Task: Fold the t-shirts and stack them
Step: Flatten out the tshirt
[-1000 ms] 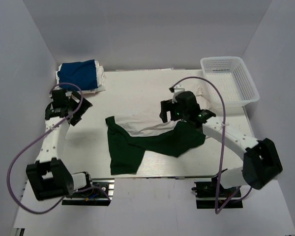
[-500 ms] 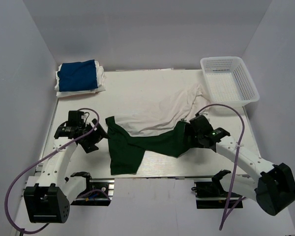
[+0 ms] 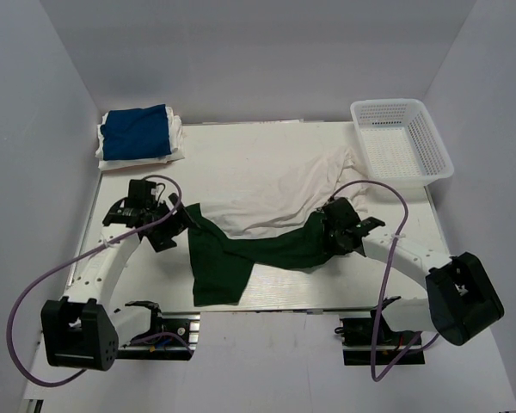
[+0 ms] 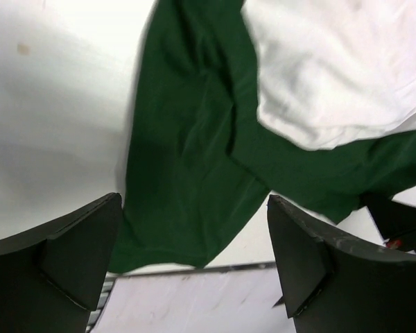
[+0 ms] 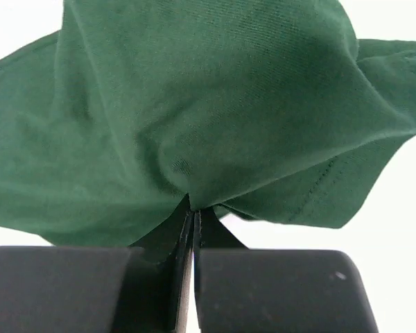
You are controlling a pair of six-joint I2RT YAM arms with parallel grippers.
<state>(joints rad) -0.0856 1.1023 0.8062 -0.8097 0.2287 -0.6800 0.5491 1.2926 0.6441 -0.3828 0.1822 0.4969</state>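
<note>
**Green tee pinched at R end, L pincer wide open**

White mesh basket at far R corner of table; inside, only its own mesh floor visible. No cloth hanging over rim.

Table: white top, arm bases bolted at near edge. Plain pale grey walls on left, far and right sides.

Blue tee folded at far L corner, lying on a folded white cloth. Well apart from other shirts.

White tee spread loose mid-table, far R tip just beside basket. Near edge overlapping green tee, which runs crumpled L to R along near half of table.

R gripper at R end of green tee; wrist cam shows fingers pressed together w/ a fold of green cloth clamped betw. them, cloth bunched up above pinch.

L gripper at L edge of green tee, fingers spread wide, nothing betw. them. Contact w/ cloth: cannot tell. White tee at upper R of L wrist view.
</note>
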